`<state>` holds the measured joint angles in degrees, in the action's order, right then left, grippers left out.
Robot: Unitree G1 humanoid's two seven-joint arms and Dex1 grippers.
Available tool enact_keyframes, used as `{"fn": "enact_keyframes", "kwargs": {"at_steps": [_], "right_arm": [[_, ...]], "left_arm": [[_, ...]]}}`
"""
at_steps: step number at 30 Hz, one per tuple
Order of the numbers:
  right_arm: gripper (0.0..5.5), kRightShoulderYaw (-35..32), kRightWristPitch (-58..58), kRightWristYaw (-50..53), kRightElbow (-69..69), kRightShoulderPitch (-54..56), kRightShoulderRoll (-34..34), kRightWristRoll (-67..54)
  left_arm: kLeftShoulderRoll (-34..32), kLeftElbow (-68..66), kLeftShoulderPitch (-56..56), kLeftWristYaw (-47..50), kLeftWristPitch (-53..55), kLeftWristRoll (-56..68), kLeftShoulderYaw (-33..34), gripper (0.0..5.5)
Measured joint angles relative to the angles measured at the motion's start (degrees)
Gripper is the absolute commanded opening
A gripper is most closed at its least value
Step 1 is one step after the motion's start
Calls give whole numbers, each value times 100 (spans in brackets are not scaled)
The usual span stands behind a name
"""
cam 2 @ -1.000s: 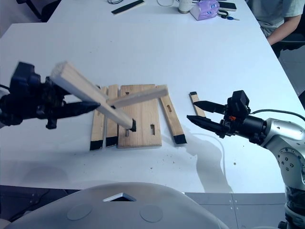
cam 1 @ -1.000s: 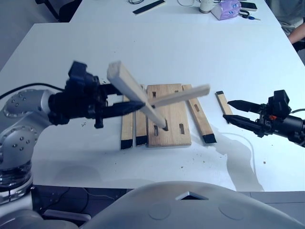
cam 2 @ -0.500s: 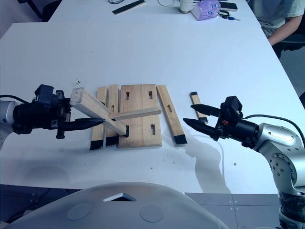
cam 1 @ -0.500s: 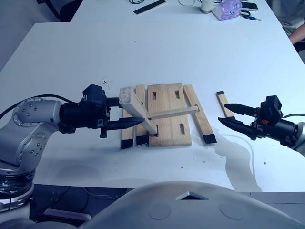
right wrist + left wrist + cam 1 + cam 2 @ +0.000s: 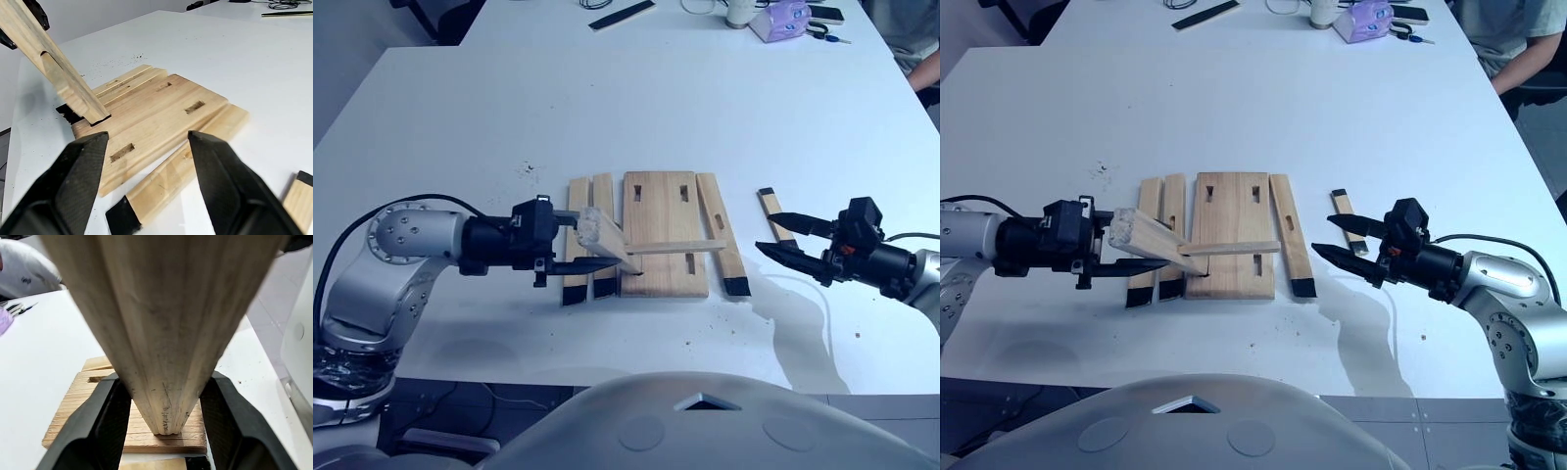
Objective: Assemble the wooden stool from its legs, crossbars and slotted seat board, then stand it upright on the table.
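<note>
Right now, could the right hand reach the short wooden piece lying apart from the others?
Probably yes: the right hand is open and empty, right beside the short piece, with nothing between them.

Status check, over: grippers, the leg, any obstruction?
Left gripper shut on leg with crossbar attached, right gripper open, hovering right of seat board. Leg tilted, tip at board's near-left slot, seating unclear. Loose legs flat alongside, other slots uncovered.
</note>
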<state>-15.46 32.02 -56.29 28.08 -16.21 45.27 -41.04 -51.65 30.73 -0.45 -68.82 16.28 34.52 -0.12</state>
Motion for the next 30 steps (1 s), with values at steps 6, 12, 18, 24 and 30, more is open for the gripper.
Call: {"fn": "enact_keyframes", "kwargs": {"at_steps": [6, 12, 18, 24, 30], "right_arm": [[298, 156, -4, 29, 0, 102, -2, 50], [298, 186, -14, 84, 0, 131, -34, 57], [298, 194, -60, 139, 11, 104, -91, 75], [298, 62, -148, 262, 122, -330, -223, 101], [298, -61, -270, 489, 371, -817, -418, 174]], "left_arm": [[8, -473, -511, 16, 37, -39, -372, 205], [-51, -936, -637, 407, 510, -737, -715, 291], [-118, -380, -307, 598, 709, -647, -255, 309], [-453, 10, 610, 1103, 1378, -740, 696, 309], [139, 657, 1214, 2591, 3204, -523, 664, 309]]}}
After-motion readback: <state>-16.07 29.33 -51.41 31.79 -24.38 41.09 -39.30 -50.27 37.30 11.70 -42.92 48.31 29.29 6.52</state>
